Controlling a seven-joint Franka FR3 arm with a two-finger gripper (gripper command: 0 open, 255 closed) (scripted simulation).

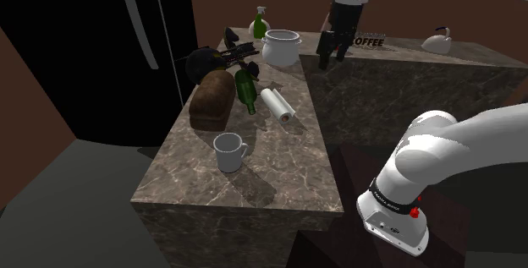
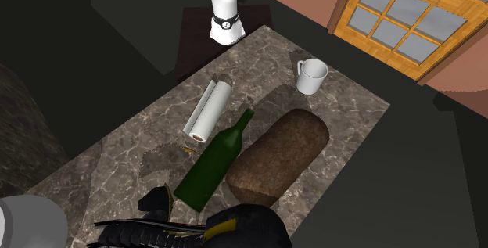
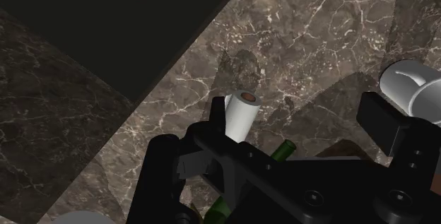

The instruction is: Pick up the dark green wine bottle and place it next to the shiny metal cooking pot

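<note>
1. Shoulder view: a brown, marble-veined stone bench [image 1: 254, 182] carries the dark green wine bottle [image 1: 246, 86]. The bottle lies on its side between a brown bread loaf [image 1: 211, 99] and a white paper-towel roll [image 1: 277, 106].
   - A white mug [image 1: 228, 152] stands upright nearer the camera, well apart from them.
   - Farther back sits a pale round two-handled pot [image 1: 281, 46], with a green spray bottle [image 1: 259, 24] behind it. A cluster of black objects [image 1: 211, 59] lies on this view's left of the pot.
   - The all-black pincer [image 1: 331, 57] hangs on this view's right of the pot, above the surface and well apart from the bottle. Its fingers are wide apart and hold nothing.
   - A white kettle [image 1: 437, 40] stands on the farther bench at this view's right.
2. Second exterior view: the bottle [image 2: 215, 160] lies flat with its neck towards the white arm base [image 2: 225, 12].
   - Its body runs alongside the loaf [image 2: 281, 156]; I cannot tell whether they touch.
   - The roll [image 2: 207, 109] lies near the neck on the other side, apart from it.
   - The mug [image 2: 313, 76] stands upright near the bench's [image 2: 117, 152] far corner.
   - A wooden-framed window [image 2: 407, 19] shows at this view's upper right.
3. Wrist view: the pincer [image 3: 272, 134] is spread wide, its black fingers [image 3: 161, 169] clasping nothing.
   - Beyond them the roll [image 3: 242, 116] lies with its brown core end showing.
   - The bottle's green neck [image 3: 284, 149] is just beside the roll, and the rest of the bottle is largely hidden by black pincer parts.
   - The mug [image 3: 410, 88] lies past one finger.
</note>
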